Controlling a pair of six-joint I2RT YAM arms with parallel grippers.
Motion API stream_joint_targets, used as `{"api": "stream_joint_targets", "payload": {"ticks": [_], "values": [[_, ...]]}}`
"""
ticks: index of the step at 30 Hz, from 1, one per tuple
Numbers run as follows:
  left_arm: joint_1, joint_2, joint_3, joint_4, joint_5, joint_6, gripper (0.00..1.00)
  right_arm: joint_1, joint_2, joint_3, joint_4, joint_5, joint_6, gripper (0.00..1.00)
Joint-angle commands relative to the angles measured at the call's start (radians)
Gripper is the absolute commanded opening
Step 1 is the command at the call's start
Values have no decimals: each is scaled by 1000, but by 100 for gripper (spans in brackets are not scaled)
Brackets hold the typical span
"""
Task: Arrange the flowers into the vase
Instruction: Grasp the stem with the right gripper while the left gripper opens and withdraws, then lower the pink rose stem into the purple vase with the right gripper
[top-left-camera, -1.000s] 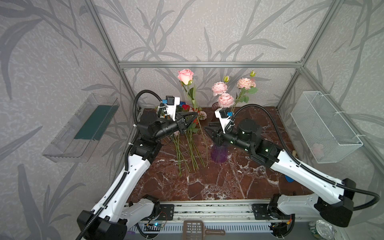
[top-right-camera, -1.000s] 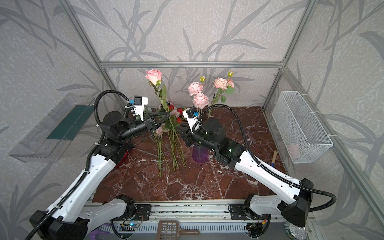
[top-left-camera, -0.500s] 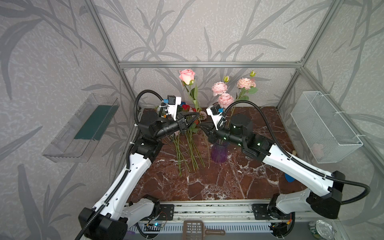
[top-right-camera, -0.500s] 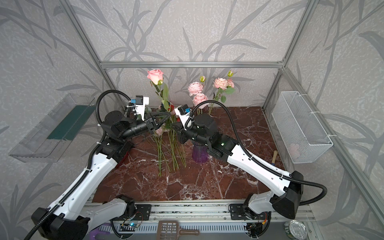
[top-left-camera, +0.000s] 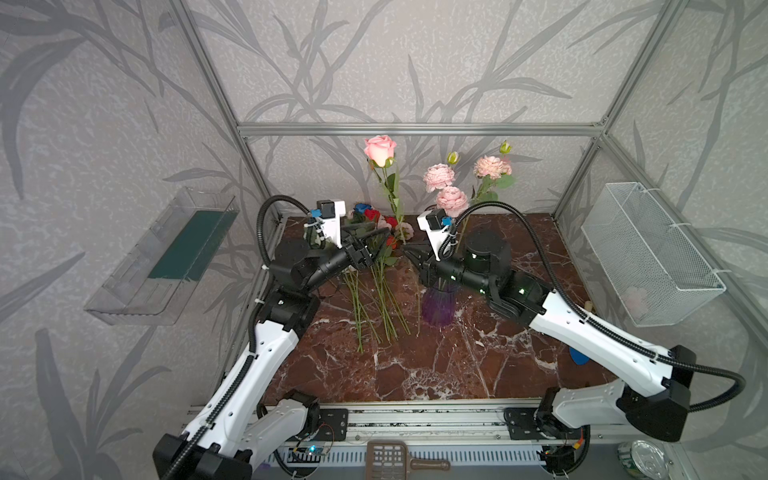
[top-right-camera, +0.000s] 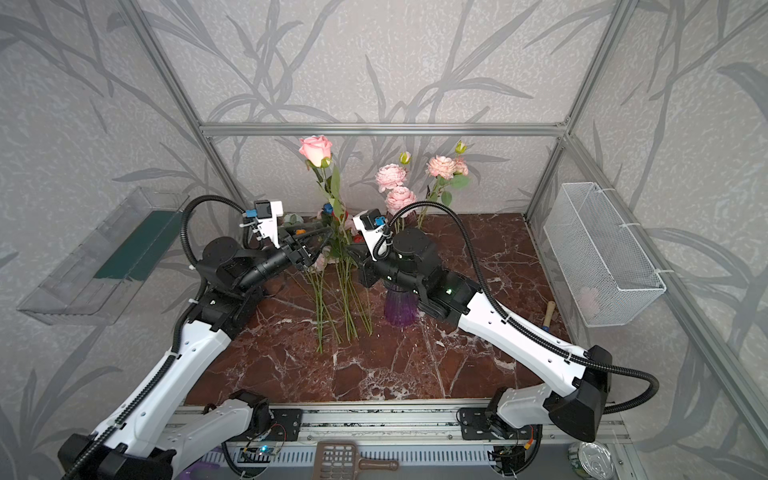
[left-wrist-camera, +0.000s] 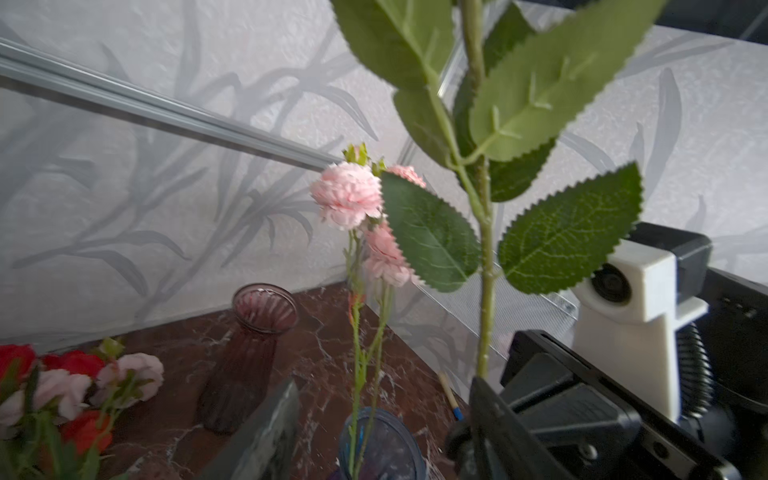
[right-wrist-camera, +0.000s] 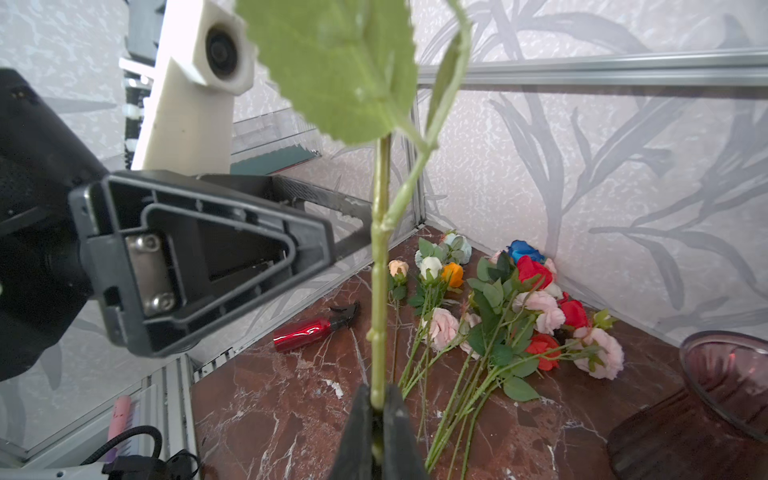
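A pink rose (top-left-camera: 380, 150) stands upright on its long green stem (right-wrist-camera: 379, 291). My right gripper (right-wrist-camera: 377, 409) is shut on the lower stem, and it shows in a top view (top-left-camera: 407, 250) just left of the purple vase (top-left-camera: 438, 305). My left gripper (left-wrist-camera: 374, 436) is open, its fingers (right-wrist-camera: 208, 257) spread beside the stem, which passes close to one fingertip. Three pale pink ruffled flowers (top-left-camera: 452, 197) stand in the vase. More flowers (right-wrist-camera: 511, 316) in pink, red, blue, white and orange lie on the marble table (top-left-camera: 436, 374).
A second, dark red vase (left-wrist-camera: 253, 345) stands empty by the back wall. A red spray bottle (right-wrist-camera: 316, 328) lies near the left rail. A white mesh basket (top-left-camera: 648, 253) hangs on the right wall and a clear tray (top-left-camera: 166, 257) on the left wall.
My right gripper moved left and shut on the rose stem. My left gripper, shut on the stem before, has opened and let it go. The rose stays upright.
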Motion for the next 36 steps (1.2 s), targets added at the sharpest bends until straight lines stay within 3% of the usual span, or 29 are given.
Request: {"api": "stream_joint_targets", "payload": {"ticks": [1,4,10,21,34,36], "values": [[40,-53,-73,115,-280,-61,69,4,-76,-14,67,79,-46,0],[93,-68,-139,151,-443,-148,73,2,-111,-16,90,142,-89,0],[189,-28,-185,69,-624,-325,73,-11,-167,-15,195,285,-196,0],[195,80,-129,56,-474,-311,70,-110,-172,-26,269,320,-264,0],[196,114,-119,72,-422,-317,69,-136,-205,-278,285,339,-89,1],[195,120,-114,74,-407,-319,69,-136,-213,-337,305,342,-55,4]]}}
